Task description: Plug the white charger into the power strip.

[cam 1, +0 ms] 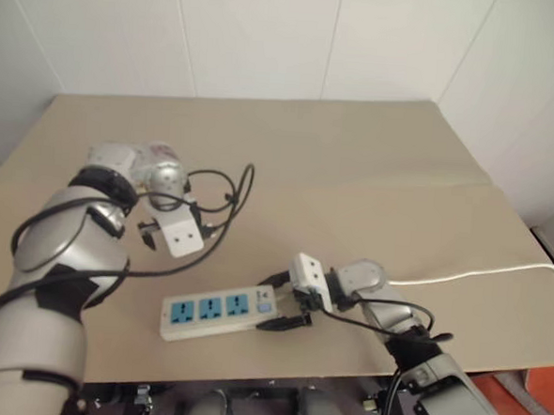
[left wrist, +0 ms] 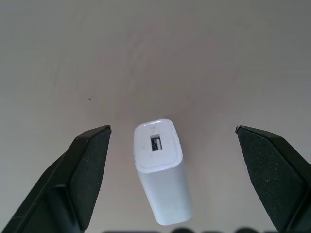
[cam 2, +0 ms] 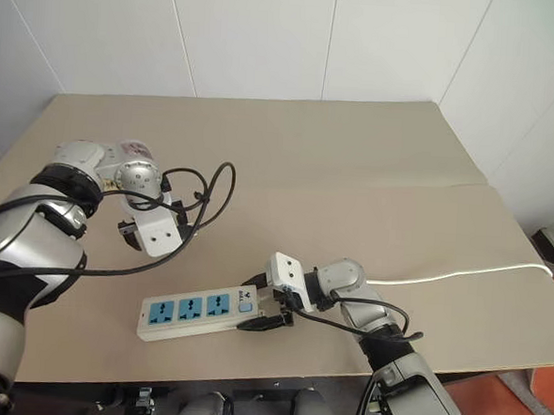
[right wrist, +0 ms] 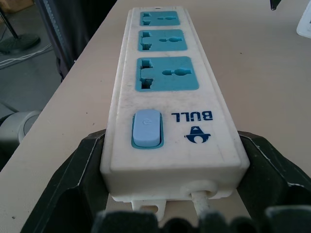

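Head views: the strip (cam 1: 216,310) lies flat near the front edge of the tan surface (cam 1: 354,175), its switch end between the jaws of the right gripper (cam 1: 282,302), which clamp its two long sides; its cord (cam 1: 480,273) runs off right. The left gripper (cam 2: 136,234) hangs above the surface, behind the strip's left end.

Left wrist view: the charger (left wrist: 162,171) stands on the surface between wide-open jaws, touching neither finger.

Right wrist view: black fingers (right wrist: 77,179) press both sides of the strip's switch end.
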Controlling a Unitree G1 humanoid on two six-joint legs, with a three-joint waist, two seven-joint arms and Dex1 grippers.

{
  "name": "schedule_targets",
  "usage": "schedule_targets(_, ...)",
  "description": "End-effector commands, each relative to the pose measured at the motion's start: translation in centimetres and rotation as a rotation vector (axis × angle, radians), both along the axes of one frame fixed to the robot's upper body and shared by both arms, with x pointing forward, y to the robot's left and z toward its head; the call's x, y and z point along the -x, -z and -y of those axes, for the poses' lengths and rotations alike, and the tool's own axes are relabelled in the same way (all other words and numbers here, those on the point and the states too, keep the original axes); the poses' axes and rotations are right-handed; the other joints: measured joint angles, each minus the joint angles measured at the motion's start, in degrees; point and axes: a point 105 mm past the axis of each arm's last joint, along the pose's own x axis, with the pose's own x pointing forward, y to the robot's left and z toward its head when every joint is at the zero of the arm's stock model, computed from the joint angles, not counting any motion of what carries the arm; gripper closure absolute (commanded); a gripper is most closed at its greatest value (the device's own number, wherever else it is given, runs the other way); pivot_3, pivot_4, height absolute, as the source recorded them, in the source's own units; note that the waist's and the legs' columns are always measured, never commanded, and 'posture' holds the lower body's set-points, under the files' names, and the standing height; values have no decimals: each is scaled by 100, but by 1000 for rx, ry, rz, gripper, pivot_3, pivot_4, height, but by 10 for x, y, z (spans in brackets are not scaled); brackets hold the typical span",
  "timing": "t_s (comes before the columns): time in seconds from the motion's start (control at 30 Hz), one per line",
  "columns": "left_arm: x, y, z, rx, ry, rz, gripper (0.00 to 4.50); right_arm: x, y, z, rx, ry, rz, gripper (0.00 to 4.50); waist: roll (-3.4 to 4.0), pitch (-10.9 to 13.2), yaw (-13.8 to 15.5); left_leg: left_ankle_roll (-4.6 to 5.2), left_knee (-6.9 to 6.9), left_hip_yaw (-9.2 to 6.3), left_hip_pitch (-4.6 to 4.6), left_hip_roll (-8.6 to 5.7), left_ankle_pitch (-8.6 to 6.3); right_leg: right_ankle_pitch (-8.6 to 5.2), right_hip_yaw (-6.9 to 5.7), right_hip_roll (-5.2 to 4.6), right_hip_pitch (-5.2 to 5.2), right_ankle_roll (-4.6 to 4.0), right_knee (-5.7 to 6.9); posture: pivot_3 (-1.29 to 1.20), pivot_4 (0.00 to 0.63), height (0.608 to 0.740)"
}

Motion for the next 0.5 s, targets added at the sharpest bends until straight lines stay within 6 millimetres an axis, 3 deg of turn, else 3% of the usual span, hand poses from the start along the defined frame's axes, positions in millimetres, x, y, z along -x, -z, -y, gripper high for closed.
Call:
schedule_targets(0.03, -2, 0, -3, 10, -30, 14, 0, 5, 21, 7, 88, 13, -42, 1075, 0, 0, -1, 0, 0, 0, 0, 0, 0, 0, 0, 0, 0, 0, 0, 0, 150, 740)
schedule_targets(0.2, -3, 5, -5, 14, -64, 22, 1146, 5, 23, 7, 95, 15, -41, 1075, -1, -1, -1, 0, 1, -1, 1, 0, 0, 0, 0, 0, 1, 0, 1, 0, 150, 740)
schedule_targets(0.43, -5, 14, -6, 22, -98, 31, 3439, 5, 23, 9, 102, 22, -36, 1075, -2, -3, -3, 0, 1, 0, 10, -1, 0, 0, 0, 0, 8, 0, 3, 0, 150, 740)
schedule_targets(0.5, -5, 15, -6, 28, -100, 31, 3481, 5, 23, 9, 103, 24, -38, 1075, -3, -5, 1, 0, 1, 1, 15, 0, 0, 0, 0, -1, 12, 0, 4, 0, 150, 740)
